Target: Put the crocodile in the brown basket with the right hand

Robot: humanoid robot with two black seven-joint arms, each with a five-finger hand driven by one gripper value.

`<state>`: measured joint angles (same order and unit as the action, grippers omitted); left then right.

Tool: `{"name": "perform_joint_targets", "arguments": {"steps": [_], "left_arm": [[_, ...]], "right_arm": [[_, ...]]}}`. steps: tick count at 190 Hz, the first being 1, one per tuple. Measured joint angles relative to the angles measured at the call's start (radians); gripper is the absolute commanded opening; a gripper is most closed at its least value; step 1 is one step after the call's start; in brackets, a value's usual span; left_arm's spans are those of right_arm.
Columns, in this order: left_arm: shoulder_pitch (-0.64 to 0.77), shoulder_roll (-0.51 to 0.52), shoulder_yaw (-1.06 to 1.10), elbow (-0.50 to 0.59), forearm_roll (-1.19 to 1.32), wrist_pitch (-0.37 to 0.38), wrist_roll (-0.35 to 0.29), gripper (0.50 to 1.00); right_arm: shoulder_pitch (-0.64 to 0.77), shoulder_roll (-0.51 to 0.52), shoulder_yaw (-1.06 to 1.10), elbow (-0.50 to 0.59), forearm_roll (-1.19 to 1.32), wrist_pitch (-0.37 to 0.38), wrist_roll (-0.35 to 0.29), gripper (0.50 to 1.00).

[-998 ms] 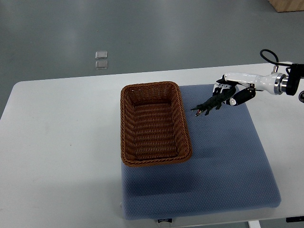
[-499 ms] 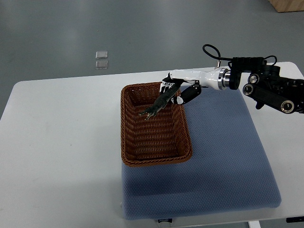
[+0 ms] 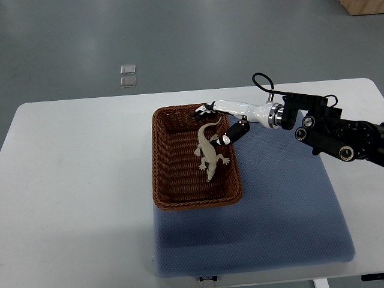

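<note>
Dropped within the last 0.5 s, the crocodile [image 3: 208,150] now lies pale-side up in the basket [image 3: 158,162], near its right wall. Release looks done; next the right hand [image 3: 223,117] need only lift clear of the rim. Its fingers [image 3: 238,129] look spread and empty, though contact with the tail is hard to rule out.

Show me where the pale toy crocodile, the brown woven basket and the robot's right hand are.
pale toy crocodile [image 3: 208,151], top view, on its body.
brown woven basket [image 3: 156,157], top view, on its left rim.
right hand [image 3: 229,108], top view, on its white back.
</note>
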<state>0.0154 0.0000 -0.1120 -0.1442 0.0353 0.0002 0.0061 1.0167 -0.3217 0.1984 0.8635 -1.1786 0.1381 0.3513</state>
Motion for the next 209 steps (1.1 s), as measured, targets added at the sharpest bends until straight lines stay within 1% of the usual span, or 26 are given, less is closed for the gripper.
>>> {"name": "perform_joint_targets", "arguments": {"steps": [21, 62, 91, 120, 156, 190, 209], "left_arm": [[0.0, 0.0, 0.0, 0.0, 0.0, 0.0, 0.0, 1.0], [0.0, 0.0, 0.0, 0.0, 0.0, 0.0, 0.0, 1.0], [0.0, 0.0, 0.0, 0.0, 0.0, 0.0, 0.0, 1.0], [0.0, 0.0, 0.0, 0.0, 0.0, 0.0, 0.0, 1.0], [0.0, 0.0, 0.0, 0.0, 0.0, 0.0, 0.0, 1.0], [0.0, 0.0, 0.0, 0.0, 0.0, 0.0, 0.0, 1.0], [0.0, 0.0, 0.0, 0.0, 0.0, 0.0, 0.0, 1.0]], "right_arm": [[0.0, -0.027, 0.008, 0.002, 0.01, -0.026, 0.003, 0.921], [0.0, -0.078, 0.039, 0.015, 0.06, -0.016, 0.003, 0.921], [-0.006, -0.125, 0.061, 0.017, 0.197, 0.041, -0.002, 0.921], [-0.023, -0.179, 0.072, 0.017, 0.418, 0.092, -0.007, 0.921], [-0.073, -0.228, 0.079, 0.016, 0.686, 0.149, -0.07, 0.923], [-0.114, -0.238, 0.088, -0.002, 0.927, 0.196, -0.093, 0.921], [-0.135, -0.232, 0.089, -0.017, 1.12, 0.214, -0.158, 0.924]]}}
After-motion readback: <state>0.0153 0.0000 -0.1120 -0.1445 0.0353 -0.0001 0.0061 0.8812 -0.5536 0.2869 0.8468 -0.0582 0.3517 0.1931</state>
